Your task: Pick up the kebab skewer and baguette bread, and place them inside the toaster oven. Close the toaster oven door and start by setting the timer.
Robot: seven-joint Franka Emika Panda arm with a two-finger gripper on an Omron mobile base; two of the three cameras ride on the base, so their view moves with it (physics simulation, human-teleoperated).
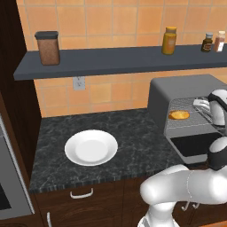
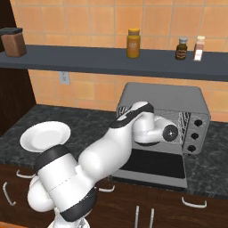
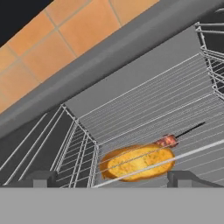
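**me:** Checking in from the remote desk. The baguette bread [image 3: 138,163] is lying on the wire rack [image 3: 144,118] inside the toaster oven [image 1: 188,103]. In the hand view the kebab skewer [image 3: 176,137] sits right behind it, at about 2 o'clock from the loaf, with its thin stick poking out further toward 2 o'clock. Can't tell if the two are actually touching, they look just beside each other.

**other guy:** And the claw? Hanging onto anything?

**me:** Nope, the gripper [image 3: 112,178] is spread wide with nothing between the tips, and the loaf sits just beyond them. In the left base view you can see the bread as an orange blob inside the oven's mouth, with the hand at 3 o'clock from it.

**other guy:** Door?

**me:** The toaster oven door [image 2: 153,164] is folded down flat in front of the box, dark glass facing up. Knobs [image 2: 193,135] run down the right side of the oven's front. Off at 9 o'clock on the counter [image 1: 133,128] there's a white plate [image 1: 91,147], well apart from the oven. On the shelf [image 2: 111,58] above it stands a yellow jar [image 2: 133,43].
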